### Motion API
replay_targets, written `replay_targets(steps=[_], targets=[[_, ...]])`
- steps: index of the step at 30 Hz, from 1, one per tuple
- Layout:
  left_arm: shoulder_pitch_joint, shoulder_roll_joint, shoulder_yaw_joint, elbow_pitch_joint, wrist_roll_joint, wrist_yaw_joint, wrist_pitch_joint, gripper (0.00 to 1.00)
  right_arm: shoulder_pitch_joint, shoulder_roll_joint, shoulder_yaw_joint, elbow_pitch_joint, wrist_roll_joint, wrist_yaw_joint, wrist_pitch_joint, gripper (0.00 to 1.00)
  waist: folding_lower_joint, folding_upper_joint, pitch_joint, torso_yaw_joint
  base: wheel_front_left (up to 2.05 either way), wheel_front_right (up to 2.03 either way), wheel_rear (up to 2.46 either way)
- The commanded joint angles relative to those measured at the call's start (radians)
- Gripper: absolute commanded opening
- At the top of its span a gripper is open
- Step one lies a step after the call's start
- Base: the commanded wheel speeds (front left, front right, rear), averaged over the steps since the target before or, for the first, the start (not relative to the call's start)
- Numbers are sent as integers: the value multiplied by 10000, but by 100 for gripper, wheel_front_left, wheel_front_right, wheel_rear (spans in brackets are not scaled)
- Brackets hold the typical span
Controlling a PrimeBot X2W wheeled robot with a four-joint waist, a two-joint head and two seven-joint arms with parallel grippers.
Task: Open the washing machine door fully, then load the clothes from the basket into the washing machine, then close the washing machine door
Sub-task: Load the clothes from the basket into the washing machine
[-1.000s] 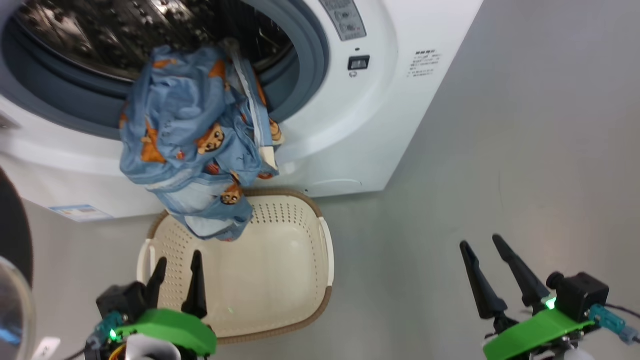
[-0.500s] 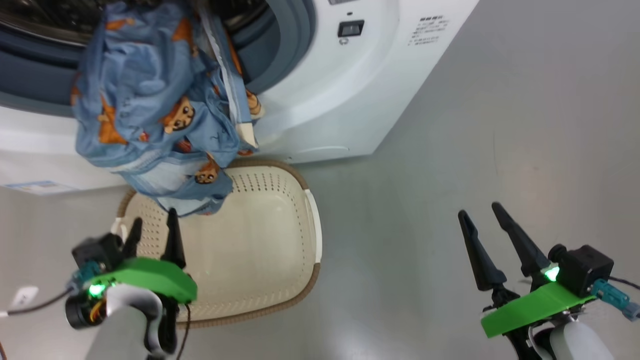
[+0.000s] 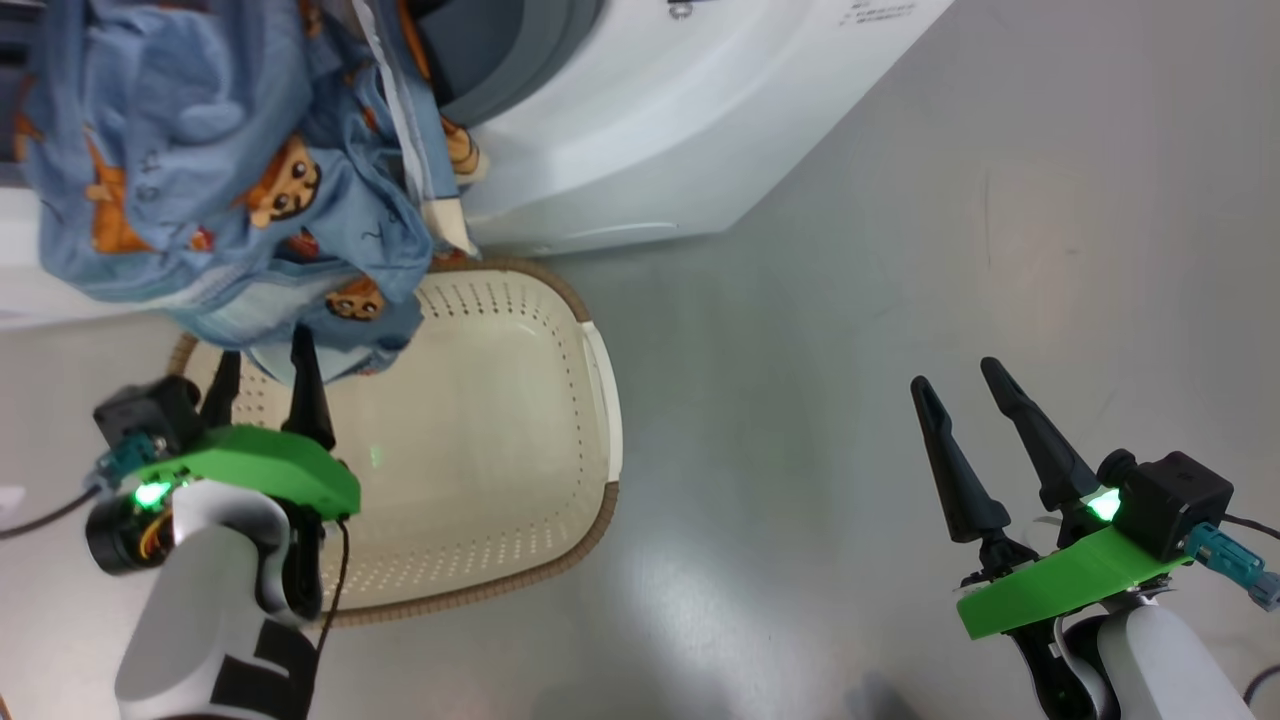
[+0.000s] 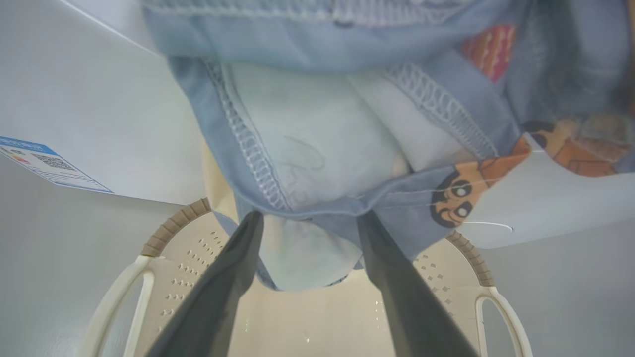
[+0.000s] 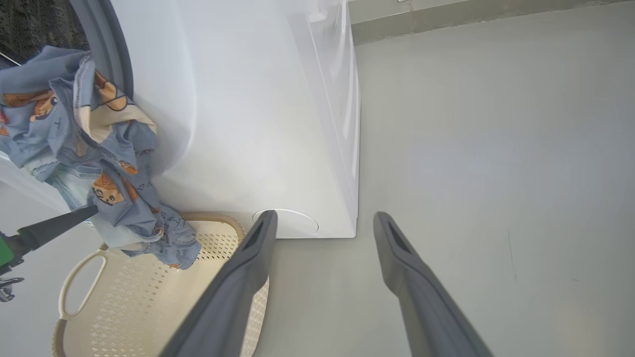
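Jaws of both grippers are spread wide, nothing pinched. Left gripper [image 3: 262,358] hangs over the far end of the small cream perforated plastic basket with brown woven rim [image 3: 603,395]. In the left wrist view its fingertips sit either side of the dangling hem; can't tell if they touch. Right gripper [image 3: 955,378] hovers at 4 o'clock in the head view, over bare grey floor [image 3: 850,300], well apart from everything.

The light blue cartoon-print clothes [image 3: 200,170] are at 11 o'clock, draped over the lip of the big white boxy washing machine [image 3: 640,130], approx. half in. The lower end hangs down the front panel and over the basket. Basket itself looks empty otherwise.

Handling, my guess: cloth is light, soft and floppy, w/ no stiffness, so it'll sag from any grip pt. and may slide back off the lip. Best hold prob. the thick bunched fold above the hem, at 12 o'clock from the left gripper, not the thin stitched edge. Then lift up and in.
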Motion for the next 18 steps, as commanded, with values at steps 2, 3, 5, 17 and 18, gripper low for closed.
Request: replay_targets(steps=[2,3,5,17,18], targets=[[-130,295,339,-58,178,-60,-63,100,26,-126,212,-237,-69,16,-118,100,0,-1,331,-97,0,0,0],[-207,303,385,-37,226,-70,-63,100,2,-130,217,-247,-72,16,-118,100,0,-1,393,-106,0,0,0],[-363,309,493,-19,316,-87,-63,100,-38,-146,233,-258,-77,16,-118,100,0,-1,502,-116,0,0,0],[-1262,229,1306,-337,767,-215,-63,100,-309,-200,368,-301,-120,16,-118,100,0,-1,1021,-257,0,0,0],[-1335,212,1360,-407,771,-237,-63,100,-328,-193,384,-299,-122,16,-118,100,0,-1,1049,-278,0,0,0]])
